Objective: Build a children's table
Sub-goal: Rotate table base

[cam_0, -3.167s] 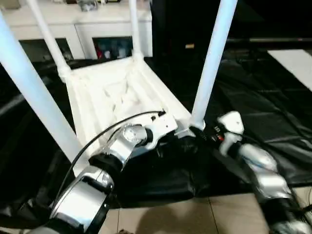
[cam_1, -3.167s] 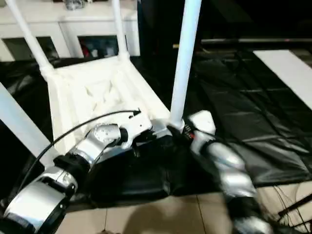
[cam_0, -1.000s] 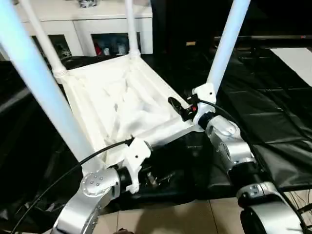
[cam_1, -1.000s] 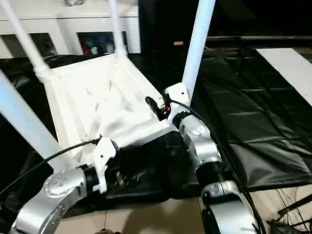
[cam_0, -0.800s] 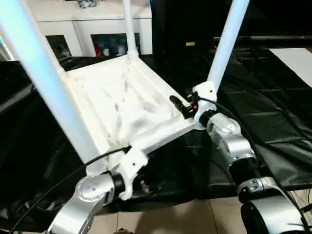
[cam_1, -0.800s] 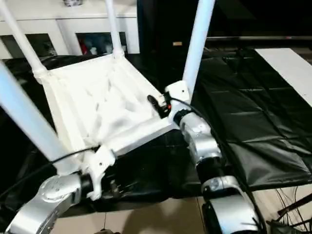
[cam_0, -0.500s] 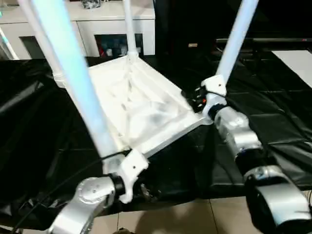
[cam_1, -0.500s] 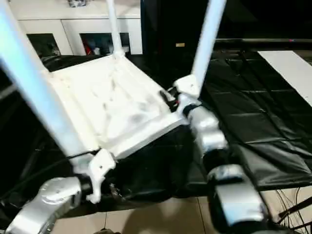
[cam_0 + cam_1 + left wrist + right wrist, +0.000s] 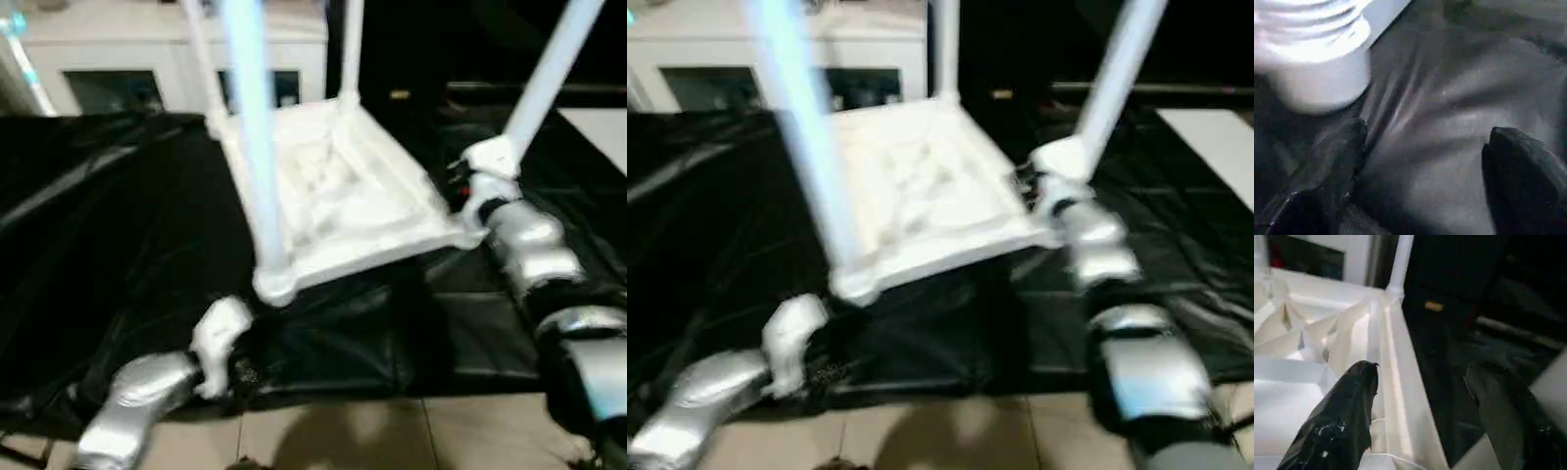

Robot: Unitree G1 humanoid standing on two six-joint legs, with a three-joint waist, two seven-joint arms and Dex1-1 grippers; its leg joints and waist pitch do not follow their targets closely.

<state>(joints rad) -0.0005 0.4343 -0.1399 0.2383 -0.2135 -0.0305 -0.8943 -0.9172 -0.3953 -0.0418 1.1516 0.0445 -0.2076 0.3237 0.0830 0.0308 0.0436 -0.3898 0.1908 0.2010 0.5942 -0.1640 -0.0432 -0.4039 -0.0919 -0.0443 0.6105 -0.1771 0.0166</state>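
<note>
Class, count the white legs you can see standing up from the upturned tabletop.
4: near left corner, far left corner, far right corner, near right corner by the right gripper.

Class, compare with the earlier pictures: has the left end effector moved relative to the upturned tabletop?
Yes. The left end effector has dropped away from the tabletop, from touching its near edge to hanging open over the black sheet below the near corner socket.

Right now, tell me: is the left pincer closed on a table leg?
No: in the left wrist view the left pincer stands wide open over the black sheet, with the leg's base beyond its fingers, ungripped.
</note>
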